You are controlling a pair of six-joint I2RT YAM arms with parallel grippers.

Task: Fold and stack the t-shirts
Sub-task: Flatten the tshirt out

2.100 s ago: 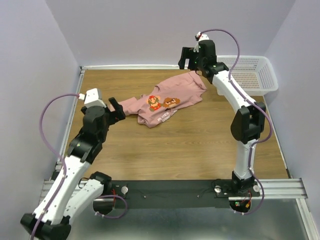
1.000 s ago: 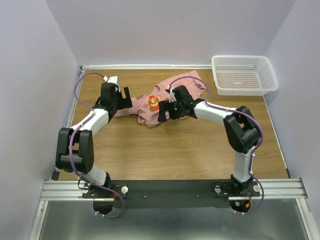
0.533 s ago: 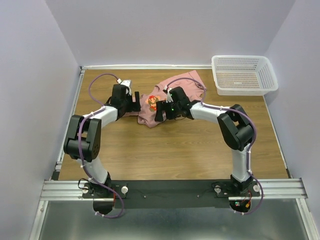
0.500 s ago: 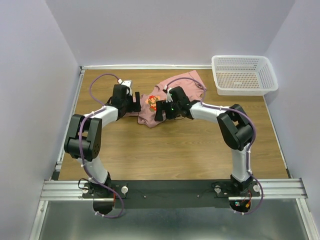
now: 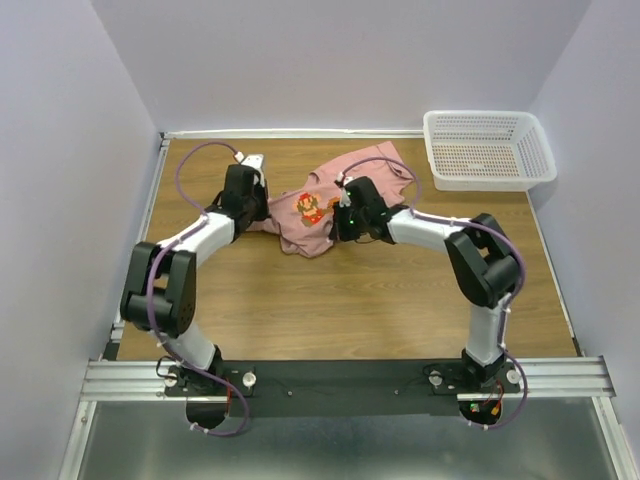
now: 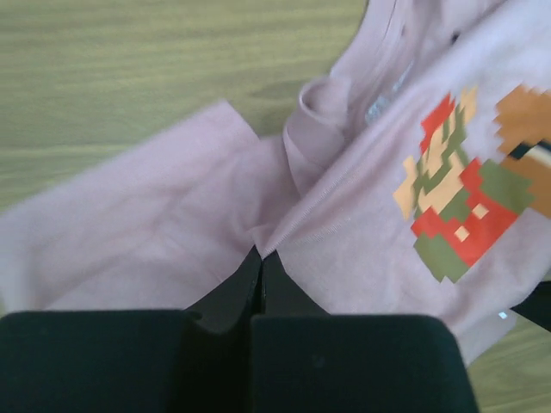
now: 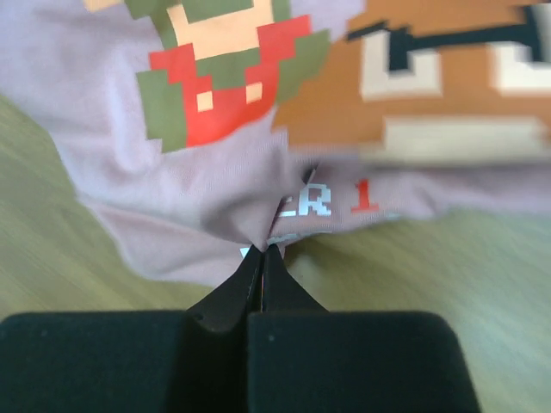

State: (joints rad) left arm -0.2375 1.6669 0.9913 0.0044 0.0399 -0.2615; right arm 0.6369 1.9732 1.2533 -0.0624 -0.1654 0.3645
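Note:
One crumpled dusty pink t-shirt [image 5: 318,208] lies on the far middle of the wooden table, its pixel-figure print facing up. My left gripper [image 5: 263,213] is at its left edge. In the left wrist view that gripper [image 6: 260,252] is shut, pinching a fold of the t-shirt [image 6: 344,215] beside the neckline and sleeve. My right gripper [image 5: 338,227] sits at the shirt's near edge. Seen from the right wrist, the gripper [image 7: 261,249] is shut on a bunched fold of the t-shirt [image 7: 215,206], just under the printed lettering.
A white mesh basket [image 5: 488,150] stands at the far right corner of the table [image 5: 330,300]. Lilac walls enclose the table on three sides. Both arm bases sit on the metal rail at the near edge.
Both grippers have gone from open to shut on the shirt fabric. The right wrist has moved nearer and slightly left, coming down onto the shirt by the print; the left wrist has settled at the shirt's left edge.

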